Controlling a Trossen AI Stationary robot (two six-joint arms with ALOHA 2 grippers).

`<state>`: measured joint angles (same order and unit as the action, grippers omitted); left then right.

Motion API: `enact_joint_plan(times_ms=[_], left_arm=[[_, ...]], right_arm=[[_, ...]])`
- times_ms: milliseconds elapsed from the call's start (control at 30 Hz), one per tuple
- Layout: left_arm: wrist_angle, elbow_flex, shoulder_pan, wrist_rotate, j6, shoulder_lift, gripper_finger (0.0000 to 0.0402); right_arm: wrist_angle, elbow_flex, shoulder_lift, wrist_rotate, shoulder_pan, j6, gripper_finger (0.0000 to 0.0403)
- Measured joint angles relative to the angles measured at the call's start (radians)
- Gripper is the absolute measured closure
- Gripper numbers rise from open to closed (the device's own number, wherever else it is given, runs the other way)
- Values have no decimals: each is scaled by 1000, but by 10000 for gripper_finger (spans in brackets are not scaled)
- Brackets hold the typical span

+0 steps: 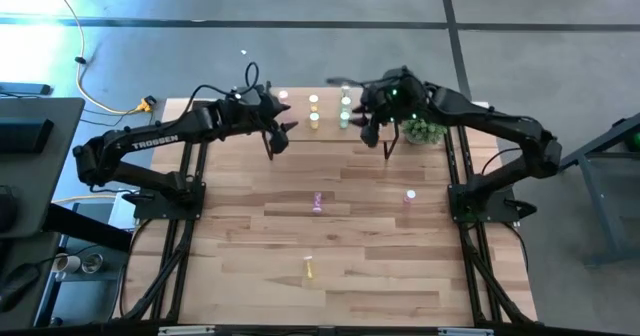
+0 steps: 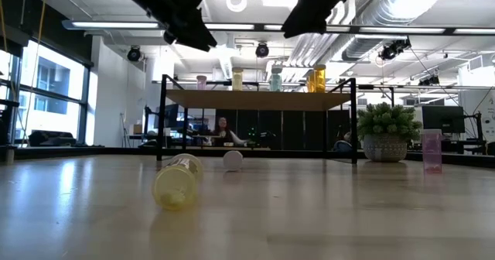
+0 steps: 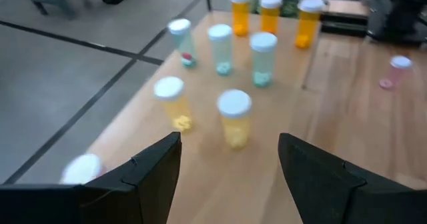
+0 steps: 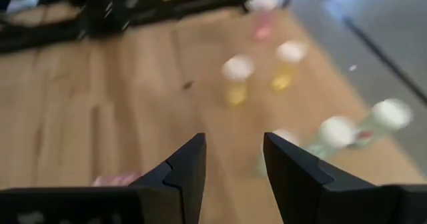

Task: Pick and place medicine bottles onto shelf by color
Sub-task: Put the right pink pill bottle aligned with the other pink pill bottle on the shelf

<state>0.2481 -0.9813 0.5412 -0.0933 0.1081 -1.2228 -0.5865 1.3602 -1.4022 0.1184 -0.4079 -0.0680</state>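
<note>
The shelf (image 2: 259, 99) stands at the table's far edge. On it, several medicine bottles stand upright with white caps: yellow (image 3: 233, 119), green (image 3: 262, 57) and orange (image 3: 270, 12) ones. My left gripper (image 3: 230, 141) hovers open over the shelf's left part (image 1: 280, 136), just short of the yellow bottles. My right gripper (image 1: 378, 141) hangs open and empty above the shelf's right part (image 4: 233, 144). On the table, a yellow bottle (image 2: 178, 181) lies on its side and a pink one (image 2: 431, 149) stands upright. Another pink bottle (image 1: 318, 203) is near the middle.
A potted plant (image 2: 389, 132) stands on the table beside the shelf's right end, close to my right arm. The shelf's black legs (image 2: 355, 128) rise from the table. The broad wooden tabletop (image 1: 380, 266) in front of the shelf holds only the scattered bottles.
</note>
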Motion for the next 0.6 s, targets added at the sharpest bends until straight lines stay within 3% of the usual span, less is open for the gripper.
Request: enact_joint_plan(times_ms=[600], left_arm=[[182, 0, -206, 0, -67, 0, 163]], right_arm=[[-219, 0, -28, -39, 326, 76, 261]])
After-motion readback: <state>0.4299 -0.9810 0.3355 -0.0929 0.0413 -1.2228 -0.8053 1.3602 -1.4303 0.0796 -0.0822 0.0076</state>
